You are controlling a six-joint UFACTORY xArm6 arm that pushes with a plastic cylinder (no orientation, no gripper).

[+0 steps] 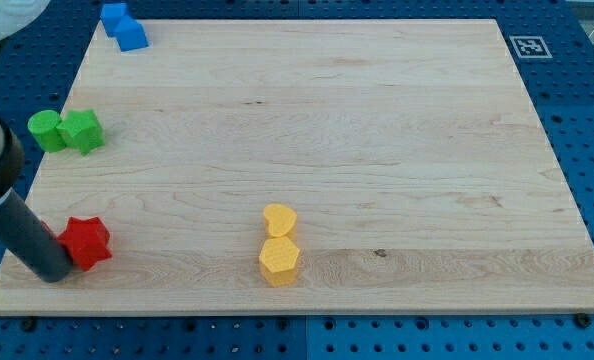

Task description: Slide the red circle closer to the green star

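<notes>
Rod, dark, straight; enters from the view's left edge, slanting down to the view's right.
- My tip (54, 271): plain rod end, nothing gripped. Set at the desk's (327, 120) lower-left corner, touching the left side of the red block, or just beside it.
- Red block (86, 243): glossy bright red, low and chunky, outline pointed and star-like rather than round. Near the desk's left edge, just right of the tip.
- Green round block (45, 131) and green angular block (82, 131): side by side and touching, on the left edge, well above the red block. Exact shape of the angular one not clear.
- Blue blocks, upper (114, 15) and lower (132, 36): touching pair at the desk's top-left corner; shapes unclear.
- Yellow heart (279, 219) and yellow hexagon (278, 261): heart directly above hexagon, touching, near the bottom edge around mid-width, well apart from the red block.
- Desk: pale wooden board on a blue perforated base (577, 150).
- Black-and-white marker (528, 45): just off the board's top-right corner.
</notes>
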